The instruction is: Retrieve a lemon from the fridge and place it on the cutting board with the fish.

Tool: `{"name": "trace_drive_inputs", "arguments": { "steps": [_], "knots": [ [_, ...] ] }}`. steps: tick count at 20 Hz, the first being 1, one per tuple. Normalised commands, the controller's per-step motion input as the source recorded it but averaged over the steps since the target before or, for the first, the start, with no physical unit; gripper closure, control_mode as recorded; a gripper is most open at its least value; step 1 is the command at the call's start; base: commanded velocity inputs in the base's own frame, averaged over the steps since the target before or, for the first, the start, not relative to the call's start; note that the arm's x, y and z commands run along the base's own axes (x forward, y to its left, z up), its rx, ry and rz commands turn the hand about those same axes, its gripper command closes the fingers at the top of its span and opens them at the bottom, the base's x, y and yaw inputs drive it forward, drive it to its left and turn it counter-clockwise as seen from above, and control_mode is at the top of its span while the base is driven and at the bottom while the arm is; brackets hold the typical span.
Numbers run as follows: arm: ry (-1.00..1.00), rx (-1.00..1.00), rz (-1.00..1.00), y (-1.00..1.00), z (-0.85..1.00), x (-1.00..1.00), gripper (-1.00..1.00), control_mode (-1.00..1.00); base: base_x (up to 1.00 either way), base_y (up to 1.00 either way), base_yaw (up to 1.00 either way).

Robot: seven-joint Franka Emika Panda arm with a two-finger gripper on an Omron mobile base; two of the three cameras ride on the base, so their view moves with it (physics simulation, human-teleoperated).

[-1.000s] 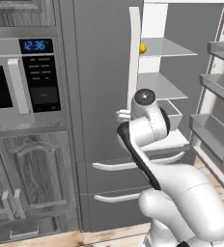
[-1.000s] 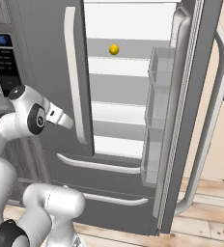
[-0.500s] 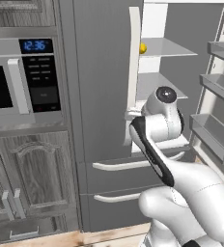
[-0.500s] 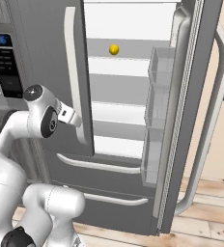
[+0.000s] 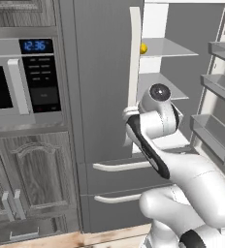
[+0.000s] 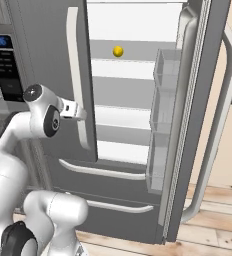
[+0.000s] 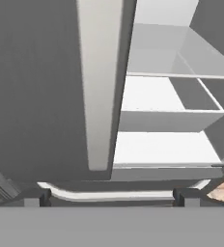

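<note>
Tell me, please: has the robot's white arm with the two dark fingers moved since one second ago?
Yes. In the left base view the white arm has moved right and slightly up, from in front of the long white door handle toward the open grey fridge.

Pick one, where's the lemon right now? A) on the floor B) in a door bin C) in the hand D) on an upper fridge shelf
D. The lemon sits on an upper shelf inside the open fridge, well above the hand, whose fingers are apart with nothing between them.

matt grey fridge (image 6: 48, 55), smooth white handles, clear shelves, glossy yellow lemon (image 6: 118, 51)
</note>
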Motion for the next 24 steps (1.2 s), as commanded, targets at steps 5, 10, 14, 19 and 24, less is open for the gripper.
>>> {"name": "trace_drive_inputs", "arguments": {
  "steps": [5, 10, 14, 19, 24],
  "knots": [
    [0.01, 0.0, 0.0, 0.06, 0.14, 0.28, -1.0, -1.0, 0.0, 0.0, 0.0],
    [-0.01, 0.0, -0.01, 0.14, 0.22, 0.52, -1.0, -1.0, 0.0, 0.0, 0.0],
    [-0.03, 0.0, -0.01, 0.07, 0.12, 0.71, -1.0, -1.0, 0.0, 0.0, 0.0],
    [-0.01, 0.01, -0.01, -0.26, 0.1, 0.39, -1.0, -1.0, 0.0, 0.0, 0.0],
    [-0.03, 0.01, -0.02, -0.08, 0.0, 0.48, -1.0, -1.0, 0.0, 0.0, 0.0]
  ]
}}
